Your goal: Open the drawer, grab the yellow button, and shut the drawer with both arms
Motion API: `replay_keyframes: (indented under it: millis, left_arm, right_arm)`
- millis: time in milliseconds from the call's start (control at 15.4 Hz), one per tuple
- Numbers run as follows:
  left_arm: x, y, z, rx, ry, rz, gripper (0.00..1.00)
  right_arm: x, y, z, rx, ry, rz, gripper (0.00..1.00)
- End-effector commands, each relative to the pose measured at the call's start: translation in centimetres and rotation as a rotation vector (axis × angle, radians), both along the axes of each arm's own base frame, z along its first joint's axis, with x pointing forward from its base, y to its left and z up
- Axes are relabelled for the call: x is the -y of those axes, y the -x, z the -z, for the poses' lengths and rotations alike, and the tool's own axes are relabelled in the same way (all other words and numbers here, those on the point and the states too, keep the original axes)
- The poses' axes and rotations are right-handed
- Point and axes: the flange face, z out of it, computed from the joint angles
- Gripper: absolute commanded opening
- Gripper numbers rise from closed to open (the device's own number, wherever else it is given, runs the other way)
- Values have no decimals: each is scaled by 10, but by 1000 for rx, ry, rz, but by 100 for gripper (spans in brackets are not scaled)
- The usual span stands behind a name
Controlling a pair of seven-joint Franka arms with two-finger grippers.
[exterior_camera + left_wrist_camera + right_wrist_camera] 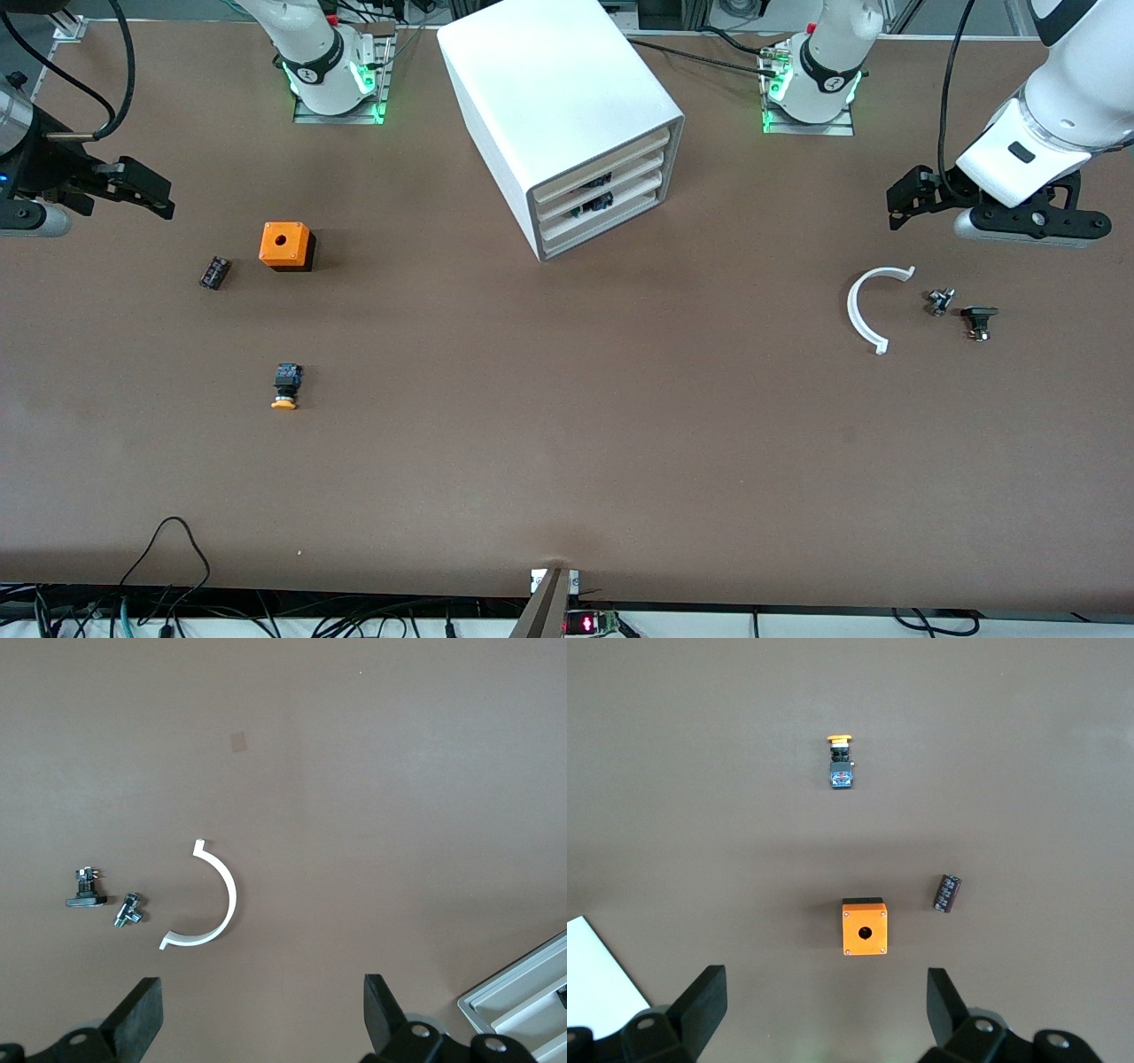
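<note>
The white cabinet (558,106) stands at the middle of the table near the arms' bases. Its top drawer (602,173) is shut, flush with the two below it. The button (285,387) lies on its side on the table toward the right arm's end, nearer the front camera than the orange cube (285,245). It also shows in the right wrist view (841,762). My right gripper (159,197) is open and empty, up over the table's right-arm end (827,1010). My left gripper (897,208) is open and empty, up over the left-arm end (263,1019).
A small black component (214,272) lies beside the orange cube (865,927). Below my left gripper lie a white curved strip (864,310), a small metal fitting (939,301) and a small black part (979,321). A cabinet corner shows in the left wrist view (523,1001).
</note>
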Motion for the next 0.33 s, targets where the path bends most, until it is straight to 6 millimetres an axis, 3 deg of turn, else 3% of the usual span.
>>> replay_keyframes:
  millis: [0,260]
  left_arm:
    - [1,-4,-8,-10,11,7,100]
    - [1,-4,-7,-13,9,10,100]
  right_arm:
    - [1,7,-2,10,-8,16,100]
    - [1,7,-2,11,-9,16,100]
